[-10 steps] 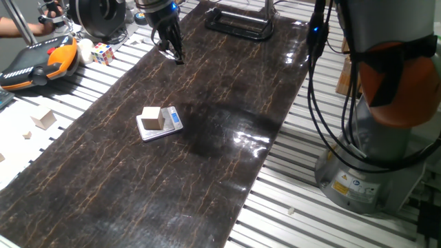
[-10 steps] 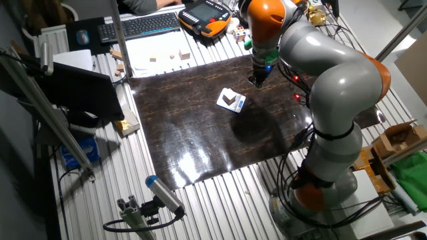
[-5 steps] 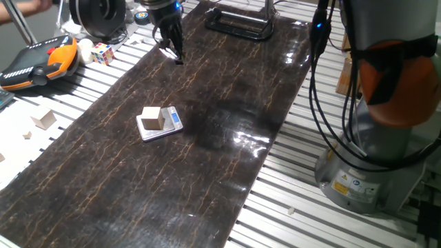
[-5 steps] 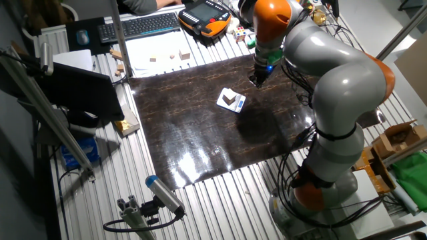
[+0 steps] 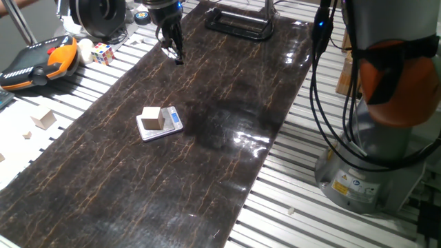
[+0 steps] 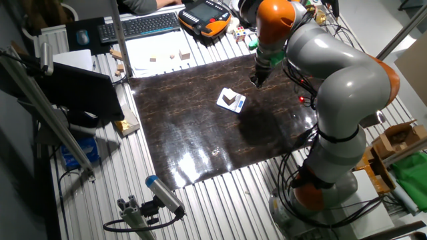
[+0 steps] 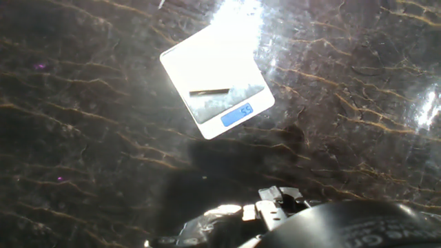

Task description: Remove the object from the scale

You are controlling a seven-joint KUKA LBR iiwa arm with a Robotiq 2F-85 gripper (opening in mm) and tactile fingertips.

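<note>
- The grey and orange KUKA arm (image 6: 333, 100) rises from its base beside one long edge of the table and arches over the dark mat, with its wrist hanging near the mat's far end.
- The dark marbled mat (image 5: 207, 138) covers most of the slatted aluminium table (image 5: 296, 207); its glossy surface throws bright glare in the hand view.
- The orange and black teach pendant (image 5: 34, 63) lies off the mat near the table's far corner, and a computer keyboard (image 6: 141, 25) lies beyond it in the other fixed view.
- The gripper (image 5: 173, 54) hangs high over the mat near its far end, fingers pointing down, well apart from the scale. The fingers are pressed together.
- The scale (image 5: 160, 125) lies flat on the mat, about midway along it and nearer the long edge on the pendant's side. Its blue display strip (image 7: 237, 114) shows digits.
- The wooden cube (image 5: 153, 118) sits on the scale's platform, at the end away from the display. In the hand view, glare washes it out.
- The Rubik's cube (image 5: 103, 53) rests on the table slats between the pendant and the mat's edge.
</note>
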